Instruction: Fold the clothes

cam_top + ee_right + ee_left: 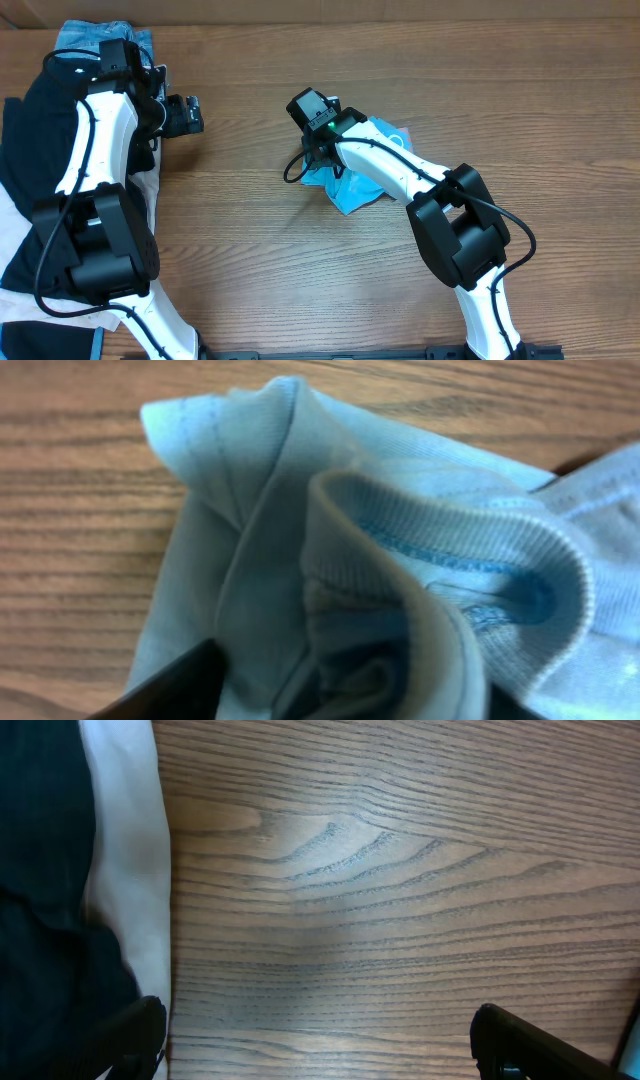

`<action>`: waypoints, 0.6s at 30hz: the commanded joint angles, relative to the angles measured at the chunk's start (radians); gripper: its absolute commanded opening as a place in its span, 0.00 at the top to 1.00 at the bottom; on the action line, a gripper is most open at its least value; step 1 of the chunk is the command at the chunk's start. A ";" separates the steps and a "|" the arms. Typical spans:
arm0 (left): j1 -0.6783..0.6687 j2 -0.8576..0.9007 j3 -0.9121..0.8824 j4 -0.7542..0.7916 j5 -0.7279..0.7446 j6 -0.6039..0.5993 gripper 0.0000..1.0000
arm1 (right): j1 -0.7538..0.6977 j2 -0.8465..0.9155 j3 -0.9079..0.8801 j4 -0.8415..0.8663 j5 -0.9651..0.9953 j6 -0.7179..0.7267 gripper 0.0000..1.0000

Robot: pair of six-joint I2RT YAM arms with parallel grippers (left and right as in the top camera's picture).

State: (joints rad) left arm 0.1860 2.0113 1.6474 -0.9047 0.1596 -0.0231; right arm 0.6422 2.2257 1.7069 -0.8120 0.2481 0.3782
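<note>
While the left fingers (530, 1042) stand fully open over bare worktop (400, 870), touching nothing, the right fingers (185, 682) are not yet clamped. They straddle the bunched sky-blue T-shirt (352, 195). It lies crumpled mid-worktop, ribbed collar (470, 550) exposed, long axis diagonal beneath the right arm (400, 170).

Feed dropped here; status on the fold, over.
Left gripper open over bare table. Right gripper straddling crumpled sky-blue T-shirt, not yet clamped. Black garment piled left, apart.

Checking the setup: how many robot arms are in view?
2. The left arm is over the dark clothes pile at the left; the right arm reaches over the light-blue T-shirt near the middle. None seems hidden.
</note>
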 commanded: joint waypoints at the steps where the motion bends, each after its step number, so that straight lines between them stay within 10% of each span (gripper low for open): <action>1: 0.010 -0.020 -0.003 0.001 -0.012 -0.012 0.00 | 0.004 0.031 0.000 -0.006 0.004 -0.014 0.56; 7: 0.010 -0.020 -0.003 0.000 -0.010 -0.030 0.00 | -0.014 0.077 0.000 -0.130 0.159 -0.019 0.57; 18: 0.010 -0.020 -0.003 -0.003 -0.014 -0.021 0.00 | -0.237 0.088 -0.006 -0.191 0.149 -0.174 0.29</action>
State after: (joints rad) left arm 0.1860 2.0113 1.6478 -0.9081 0.1555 -0.0311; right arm 0.5217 2.2486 1.7329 -0.9630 0.3660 0.2729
